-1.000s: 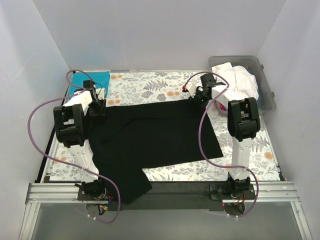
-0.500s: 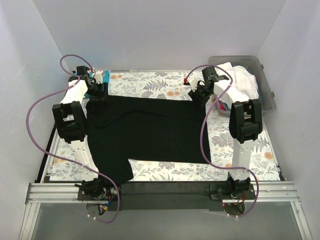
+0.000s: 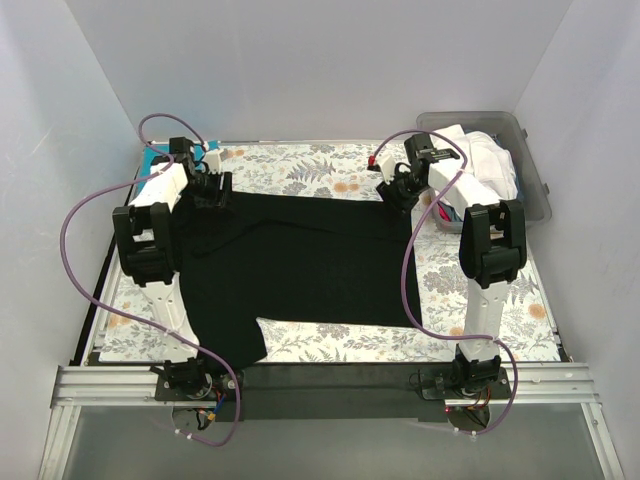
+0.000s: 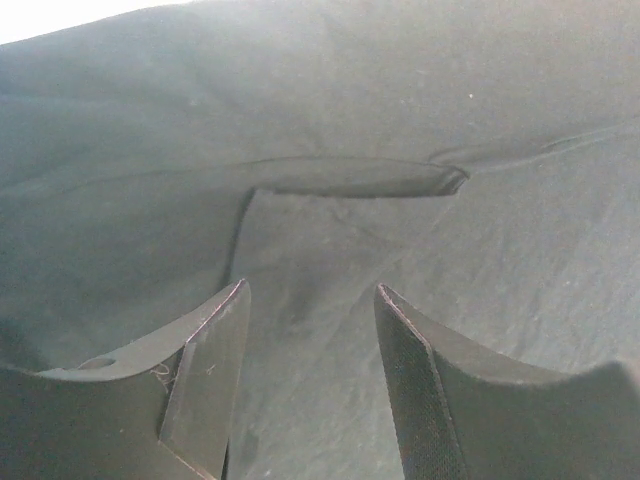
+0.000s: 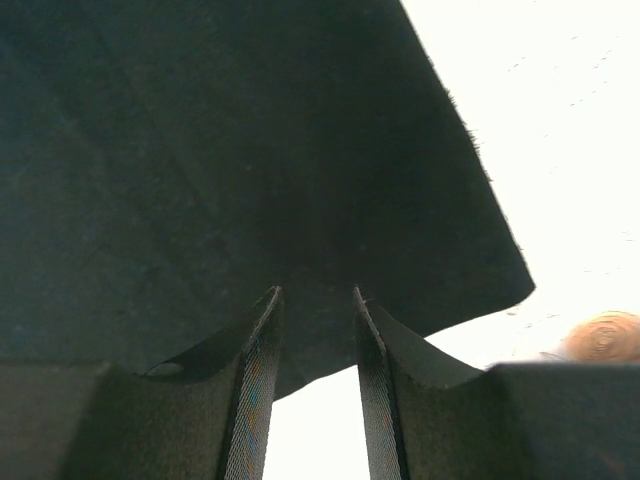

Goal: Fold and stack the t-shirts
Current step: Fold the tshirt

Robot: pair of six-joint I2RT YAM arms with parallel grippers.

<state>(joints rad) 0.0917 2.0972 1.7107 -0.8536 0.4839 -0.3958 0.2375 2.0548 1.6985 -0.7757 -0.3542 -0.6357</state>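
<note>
The black t-shirt [image 3: 300, 265] lies spread flat on the floral table cloth [image 3: 300, 170], with one part reaching to the near edge at the left. My left gripper [image 3: 212, 190] is at its far left corner, jaws open just above the black cloth [image 4: 330, 120] next to a fold [image 4: 350, 178]. My right gripper [image 3: 397, 192] is at the far right corner, jaws a little apart over the shirt's corner [image 5: 300, 150]. The white t-shirt [image 3: 482, 160] is heaped in the tub. A sliver of the teal-blue t-shirt [image 3: 151, 160] shows behind the left arm.
The clear grey tub [image 3: 537, 190] stands at the back right, close to the right arm. White walls enclose the table on three sides. The arm cables loop above both sides of the table. A metal rail [image 3: 320, 385] runs along the near edge.
The black shirt was drawn toward the back and now lies flatter, its near hem up on the table. My left gripper has since shifted right along the far edge. The right gripper stays put.
</note>
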